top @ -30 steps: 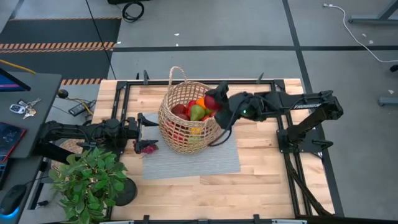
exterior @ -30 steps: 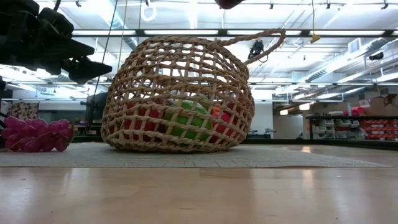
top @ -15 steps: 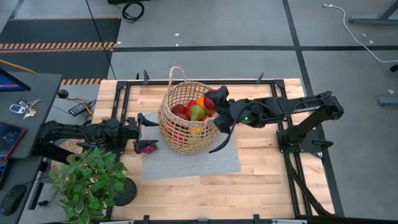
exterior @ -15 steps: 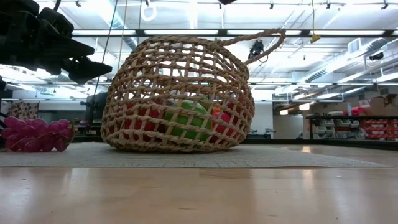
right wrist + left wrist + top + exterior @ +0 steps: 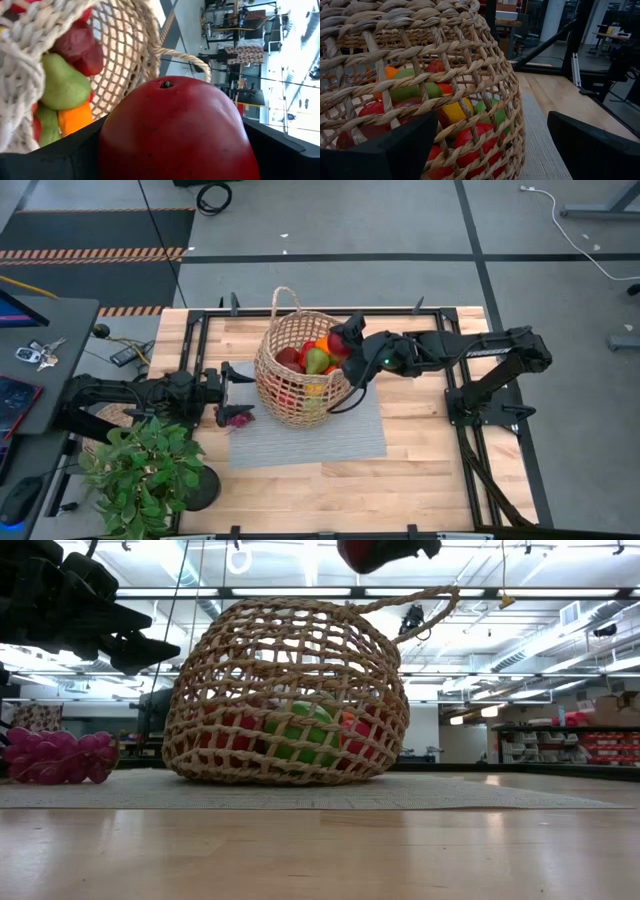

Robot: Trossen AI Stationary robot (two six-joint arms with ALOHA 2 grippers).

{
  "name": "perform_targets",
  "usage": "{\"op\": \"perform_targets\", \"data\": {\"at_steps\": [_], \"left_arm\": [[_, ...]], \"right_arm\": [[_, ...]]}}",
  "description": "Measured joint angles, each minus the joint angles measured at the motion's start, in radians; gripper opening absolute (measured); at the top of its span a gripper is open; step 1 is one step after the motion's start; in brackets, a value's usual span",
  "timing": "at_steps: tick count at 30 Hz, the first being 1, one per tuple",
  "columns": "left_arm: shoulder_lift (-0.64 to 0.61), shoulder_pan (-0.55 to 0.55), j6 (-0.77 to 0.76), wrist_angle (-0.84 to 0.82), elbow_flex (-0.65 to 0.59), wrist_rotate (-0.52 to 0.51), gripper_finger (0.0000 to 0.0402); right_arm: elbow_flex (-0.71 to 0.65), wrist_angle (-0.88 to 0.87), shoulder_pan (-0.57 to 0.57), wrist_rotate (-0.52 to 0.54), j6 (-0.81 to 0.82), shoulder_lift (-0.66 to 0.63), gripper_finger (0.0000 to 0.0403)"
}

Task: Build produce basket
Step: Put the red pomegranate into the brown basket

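The tan wicker basket (image 5: 300,370) stands on a grey mat (image 5: 310,435), with peppers, a green pear and red pieces of produce (image 5: 315,358) inside. My right gripper (image 5: 345,338) hangs over the basket's right rim, shut on a dark-red fruit (image 5: 175,130), which also shows at the top of the low view (image 5: 368,552). My left gripper (image 5: 235,375) waits open and level beside the basket's left wall (image 5: 445,75), touching nothing. A purple bunch of grapes (image 5: 237,417) lies on the mat's left edge. My right gripper pinches the dark-red fruit between its two fingers (image 5: 50,155), one on each of its sides (image 5: 112,145). The stem dimple (image 5: 165,84) faces away from the wrist. The fingers come from the table's right, slanting down. The fruit hangs clear above the basket's rim.
A leafy potted plant (image 5: 145,470) stands at the near left corner. The basket's loop handle (image 5: 285,300) sticks up at its far side. A black frame (image 5: 450,315) runs along the table's edges. Bare wood (image 5: 420,470) lies near and right of the mat.
My right gripper, still shut on the dark-red fruit, has sunk a little over the basket's right rim; the fruit shows lower in the low view than before.
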Motion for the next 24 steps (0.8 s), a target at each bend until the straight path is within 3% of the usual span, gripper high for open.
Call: {"op": "perform_targets", "data": {"at_steps": [6, 16, 20, 24], "left_arm": [[0.000, 0.000, 0.000, 0.000, 0.000, 0.000, 0.0386], [0.000, 0.000, 0.000, 0.000, 0.000, 0.000, 0.0386], [0.000, 0.000, 0.000, 0.000, 0.000, 0.000, 0.0386], [0.000, 0.000, 0.000, 0.000, 0.000, 0.000, 0.0386]], "right_arm": [[-0.075, 0.117, -0.002, -0.002, 0.043, 0.001, 0.0374], [-0.080, 0.282, -0.025, -0.064, 0.162, 0.001, 0.0374], [-0.080, 0.298, -0.070, -0.129, 0.291, 0.001, 0.0374], [-0.080, 0.312, -0.134, -0.168, 0.520, 0.001, 0.0374]]}}
